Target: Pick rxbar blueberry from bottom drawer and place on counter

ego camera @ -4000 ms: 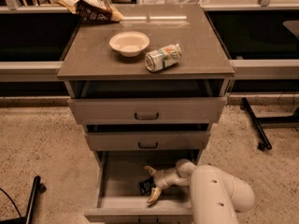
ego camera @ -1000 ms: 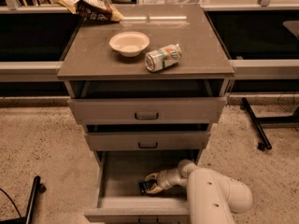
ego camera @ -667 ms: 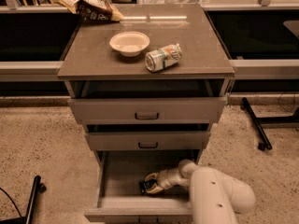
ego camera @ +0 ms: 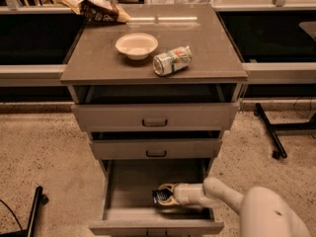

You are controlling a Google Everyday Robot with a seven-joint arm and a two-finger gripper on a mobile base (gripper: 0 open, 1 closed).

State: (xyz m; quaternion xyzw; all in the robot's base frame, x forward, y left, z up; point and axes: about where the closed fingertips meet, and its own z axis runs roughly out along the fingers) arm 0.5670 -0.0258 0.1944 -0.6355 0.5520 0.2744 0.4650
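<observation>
The bottom drawer is pulled out, showing its plain grey inside. The rxbar blueberry, a small dark bar, lies near the drawer's front middle. My gripper reaches in from the right on the white arm, and its tan fingers sit around the bar and look closed on it, low in the drawer. The counter is the grey-brown top of the cabinet above.
On the counter lie a white bowl, a silver-green can on its side and a brown snack bag at the back left. The two upper drawers are slightly open above the gripper. A black stand leg is at right.
Since four seconds ago the gripper has risen and turned onto the bar and its spread fingers have closed around it. Over the last second it has closed and risen a little.
</observation>
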